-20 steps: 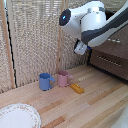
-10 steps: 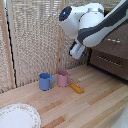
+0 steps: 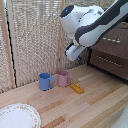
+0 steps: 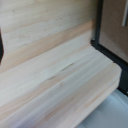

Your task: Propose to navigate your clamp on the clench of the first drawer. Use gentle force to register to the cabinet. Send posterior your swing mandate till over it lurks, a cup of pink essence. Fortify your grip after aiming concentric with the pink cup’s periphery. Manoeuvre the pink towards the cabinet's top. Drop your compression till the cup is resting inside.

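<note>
The white, boxy tool with short dark fingers [image 3: 71, 52] hangs in the air at the end of the white and black robot arm [image 3: 92, 22], above the pale wooden plank table [image 3: 85, 102] and in front of the woven reed screen [image 3: 32, 37] that backs the scene. Its fingers stand wide open, and nothing shows between them.

The small pale-pink mug with a side handle [image 3: 63, 78] stands upright on the table, below the tool and a little toward the exterior view's left of it, well apart from it. Just beside the mug on the exterior view's left stands a blue mug of about the same size [image 3: 45, 81], its handle turned toward the pink one. A small flat orange-yellow block [image 3: 77, 88] lies on the table just beside the pink mug on the exterior view's right.

The large dark-brown wooden cabinet of stacked drawers [image 3: 112, 55] stands at the exterior view's right, partly hidden behind the arm; two silver bar handles show, one on each of two drawer fronts. All drawers in sight look closed. A round white plate with a patterned rim [image 3: 18, 115] rests on the table at the near left corner of the exterior view.

The wrist view shows blurred pale table planks [image 4: 55, 70] and a dark cabinet edge [image 4: 98, 30].
</note>
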